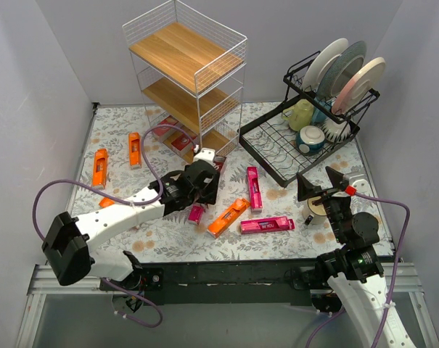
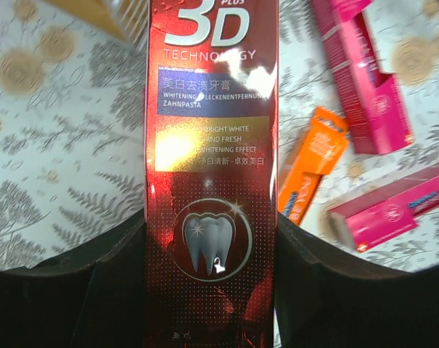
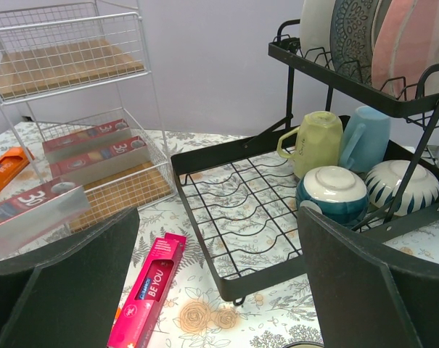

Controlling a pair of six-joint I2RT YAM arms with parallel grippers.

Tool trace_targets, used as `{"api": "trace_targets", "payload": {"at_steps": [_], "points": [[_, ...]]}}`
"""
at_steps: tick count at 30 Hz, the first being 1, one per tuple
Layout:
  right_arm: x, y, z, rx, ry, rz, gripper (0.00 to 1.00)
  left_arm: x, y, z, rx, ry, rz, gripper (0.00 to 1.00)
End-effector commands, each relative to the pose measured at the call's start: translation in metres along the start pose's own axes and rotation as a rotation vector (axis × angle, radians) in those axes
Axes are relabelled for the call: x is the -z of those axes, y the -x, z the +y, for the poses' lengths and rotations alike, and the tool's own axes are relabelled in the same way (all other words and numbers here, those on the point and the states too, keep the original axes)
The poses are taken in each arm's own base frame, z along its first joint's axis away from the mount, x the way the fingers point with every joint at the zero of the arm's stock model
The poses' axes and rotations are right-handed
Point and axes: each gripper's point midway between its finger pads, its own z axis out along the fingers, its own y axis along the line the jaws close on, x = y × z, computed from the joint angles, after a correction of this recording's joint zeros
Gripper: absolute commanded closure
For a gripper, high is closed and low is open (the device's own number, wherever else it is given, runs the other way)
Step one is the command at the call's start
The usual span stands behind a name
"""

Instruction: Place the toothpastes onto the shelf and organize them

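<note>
My left gripper (image 1: 202,176) is shut on a dark red "3D" toothpaste box (image 2: 212,145) and holds it above the table, just in front of the shelf's bottom tier. The white wire shelf (image 1: 184,67) with wooden boards stands at the back; two dark red boxes (image 3: 88,145) lie on its bottom tier. Loose on the table are orange boxes (image 1: 99,168), (image 1: 134,149), (image 1: 228,217) and pink boxes (image 1: 254,188), (image 1: 266,225), (image 1: 197,214). My right gripper (image 1: 317,187) is open and empty, at the right by the dish rack, with a pink box (image 3: 150,290) lying to its left.
A black wire dish rack (image 1: 273,141) with plates, mugs and bowls stands at the back right, close to the shelf's right side. Grey walls close in the left, back and right. A small round object (image 1: 319,206) lies under my right gripper.
</note>
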Motion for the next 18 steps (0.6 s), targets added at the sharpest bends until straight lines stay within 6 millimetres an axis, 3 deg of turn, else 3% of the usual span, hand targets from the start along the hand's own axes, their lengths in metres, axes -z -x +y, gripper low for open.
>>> {"api": "trace_targets", "payload": {"at_steps": [1,11,18], "points": [[0.001,0.028,0.001,0.010,0.001,-0.069,0.01,0.014,-0.006,0.035,0.071,0.043,0.031,0.60],[0.001,0.029,0.001,0.011,0.001,-0.070,0.01,0.016,-0.001,0.092,0.180,0.120,0.054,0.63],[0.002,0.032,0.000,0.009,-0.005,-0.083,0.01,0.037,0.004,0.072,0.140,-0.029,0.054,0.63]]}}
